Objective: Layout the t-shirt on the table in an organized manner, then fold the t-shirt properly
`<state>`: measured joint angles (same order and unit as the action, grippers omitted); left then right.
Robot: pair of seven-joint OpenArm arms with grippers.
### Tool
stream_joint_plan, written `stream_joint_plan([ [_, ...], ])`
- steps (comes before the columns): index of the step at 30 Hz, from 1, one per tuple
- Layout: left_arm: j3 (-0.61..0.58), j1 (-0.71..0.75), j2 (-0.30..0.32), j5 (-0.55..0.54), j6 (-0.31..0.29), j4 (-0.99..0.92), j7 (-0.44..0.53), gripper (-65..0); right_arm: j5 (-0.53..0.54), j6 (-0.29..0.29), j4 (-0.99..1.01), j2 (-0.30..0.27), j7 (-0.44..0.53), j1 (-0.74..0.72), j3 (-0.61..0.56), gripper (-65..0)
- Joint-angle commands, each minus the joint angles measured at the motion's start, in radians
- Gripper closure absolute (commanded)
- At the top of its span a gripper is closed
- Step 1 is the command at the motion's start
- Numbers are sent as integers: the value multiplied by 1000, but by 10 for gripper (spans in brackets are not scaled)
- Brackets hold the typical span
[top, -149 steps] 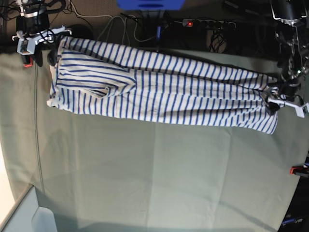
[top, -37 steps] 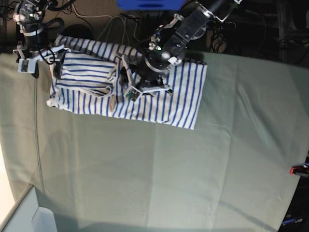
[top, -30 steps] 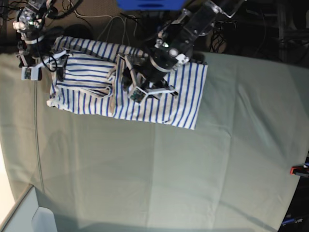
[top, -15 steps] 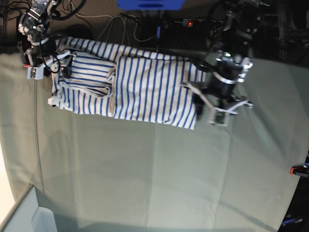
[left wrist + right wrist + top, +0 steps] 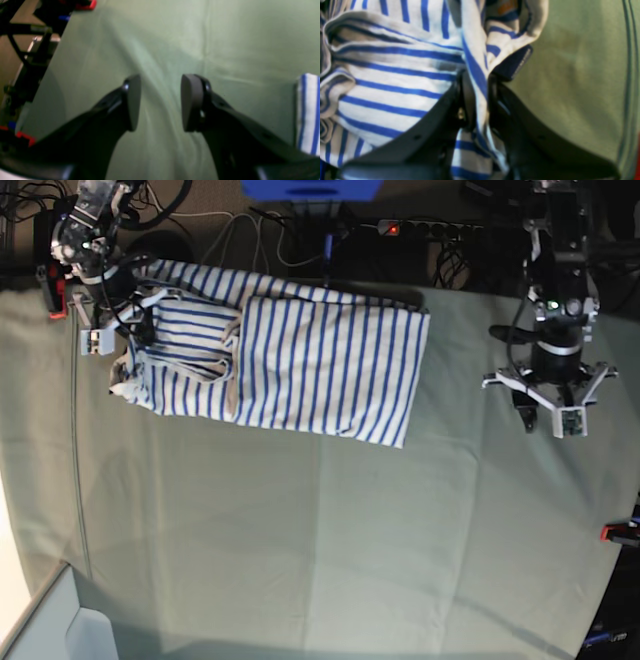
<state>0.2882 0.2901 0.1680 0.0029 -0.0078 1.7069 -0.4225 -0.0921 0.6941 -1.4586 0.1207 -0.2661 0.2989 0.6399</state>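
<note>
my right tool (image 5: 477,100) is clamped tight on a bunched edge of the t-shirt (image 5: 300,360), by the collar end w/ the dark neck band, at the far left corner of the tabletop (image 5: 330,550) in the base view. my left tool (image 5: 160,102) hangs half open over bare cloth, nothing in it, well apart from the shirt's folded edge. shirt lies along the far edge, one end doubled over the body, collar end rumpled under my right tool.

risks as i judge them: if i pull w/ the right, the pinched wad drags the whole shirt and skews the fold, since nothing pins the other end. it's also near the edge, so a tug that way could slide fabric off. pinch looks multi-layer, so lifting may undo the lay underneath.
</note>
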Motion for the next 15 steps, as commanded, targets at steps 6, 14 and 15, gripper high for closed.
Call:
stream_joint_plan([
  [6,23,13,6,3,1,17,27,-258,1,4,-216,36,29,32,-19,0],
  [14,24,16,14,3,1,18,29,-258,-157,4,-294,36,-75,46,-271,0],
  [15,24,16,14,3,1,18,29,-258,-157,-24,-302,36,-98,46,-308,0],
])
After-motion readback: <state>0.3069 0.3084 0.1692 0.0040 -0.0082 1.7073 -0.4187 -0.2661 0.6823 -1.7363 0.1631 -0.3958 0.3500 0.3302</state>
